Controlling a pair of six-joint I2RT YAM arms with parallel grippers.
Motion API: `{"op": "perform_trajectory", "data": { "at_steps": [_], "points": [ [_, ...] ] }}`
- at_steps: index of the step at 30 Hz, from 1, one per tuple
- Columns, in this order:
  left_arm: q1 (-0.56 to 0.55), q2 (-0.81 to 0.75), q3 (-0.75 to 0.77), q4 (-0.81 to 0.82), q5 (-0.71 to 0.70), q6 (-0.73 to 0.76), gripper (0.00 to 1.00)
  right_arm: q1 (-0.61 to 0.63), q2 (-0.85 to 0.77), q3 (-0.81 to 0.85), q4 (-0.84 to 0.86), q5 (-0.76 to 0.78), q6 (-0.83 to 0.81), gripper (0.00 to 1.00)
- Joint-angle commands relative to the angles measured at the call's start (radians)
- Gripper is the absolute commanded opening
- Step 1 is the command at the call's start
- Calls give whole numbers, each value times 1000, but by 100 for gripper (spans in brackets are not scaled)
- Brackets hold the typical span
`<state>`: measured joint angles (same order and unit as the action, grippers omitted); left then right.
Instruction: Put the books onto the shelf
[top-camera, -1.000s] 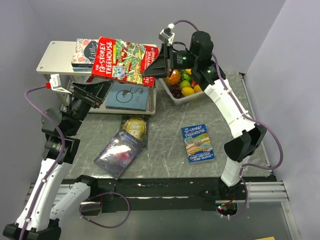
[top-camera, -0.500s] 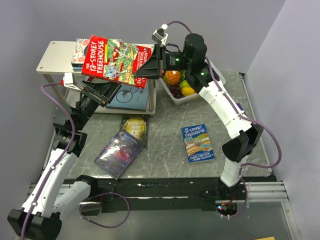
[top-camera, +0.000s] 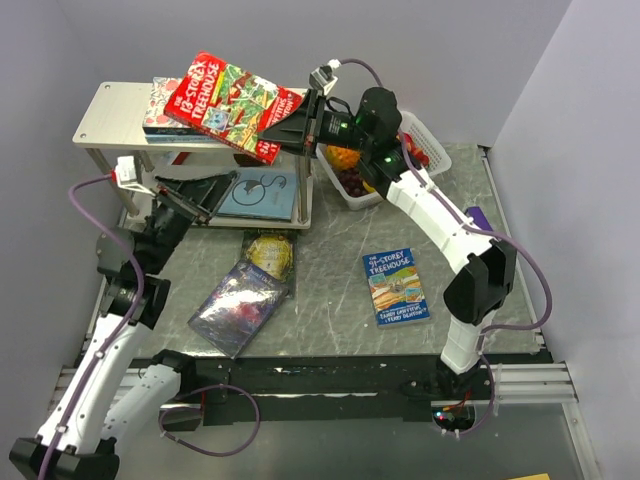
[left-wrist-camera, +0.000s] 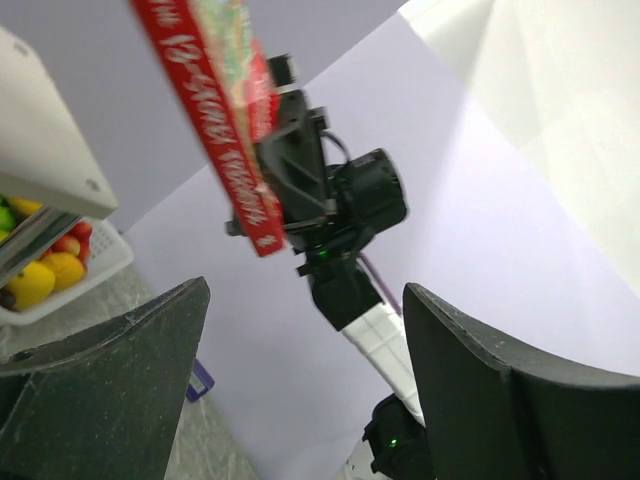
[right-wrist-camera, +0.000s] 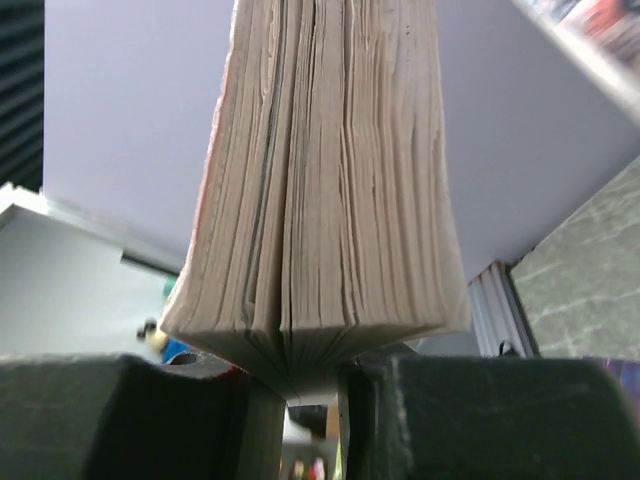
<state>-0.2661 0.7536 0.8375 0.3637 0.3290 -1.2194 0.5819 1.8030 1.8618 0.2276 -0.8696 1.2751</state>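
**Status: red Treehouse book held over the top of the shelf**

1. Right hand (top-camera: 283, 133): closed on the red Treehouse book (top-camera: 230, 103), clamping it at its right-hand edge. In the right wrist view the two fingers (right-wrist-camera: 120, 420) press on either side of the page block (right-wrist-camera: 330, 180) near the bottom edge.

2. Red Treehouse book: cover up and tilted, above the right part of the top board of the shelf (top-camera: 112, 118). The clamped edge stays short of the right end of the shelf. In the top view it overlaps the floral book (top-camera: 160, 104), which lies flat on the top board. Contact between the two cannot be determined.

3. Left hand (top-camera: 222, 188): jaws spread wide, nothing between them. It sits just in front of the lower board, to the left. Its wrist camera looks upward at the book spine (left-wrist-camera: 215, 130).

4. Lower board: the pale blue book (top-camera: 258, 192) lies flat on it.

5. Surface (top-camera: 330, 260): three books lie flat in front of the shelf.
   - green-gold book (top-camera: 268, 252), nearest the shelf
   - galaxy book (top-camera: 240, 305), meeting the green-gold book at one corner
   - blue Treehouse book (top-camera: 397, 285), well apart to the right

6. Other items: a fruit basket (top-camera: 424, 140) beside the right end of the shelf, and a purple box (top-camera: 478, 214) near the right edge
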Motion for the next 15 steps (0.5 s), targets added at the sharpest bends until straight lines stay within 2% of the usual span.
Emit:
{"op": "perform_trajectory", "data": {
  "at_steps": [1,15],
  "points": [
    [-2,-43,2,86,-30,34,85,4,-4,100,104,66,7,0],
    [-2,26,8,103,-56,32,84,78,19,154,-46,-43,-108,0]
  ]
}}
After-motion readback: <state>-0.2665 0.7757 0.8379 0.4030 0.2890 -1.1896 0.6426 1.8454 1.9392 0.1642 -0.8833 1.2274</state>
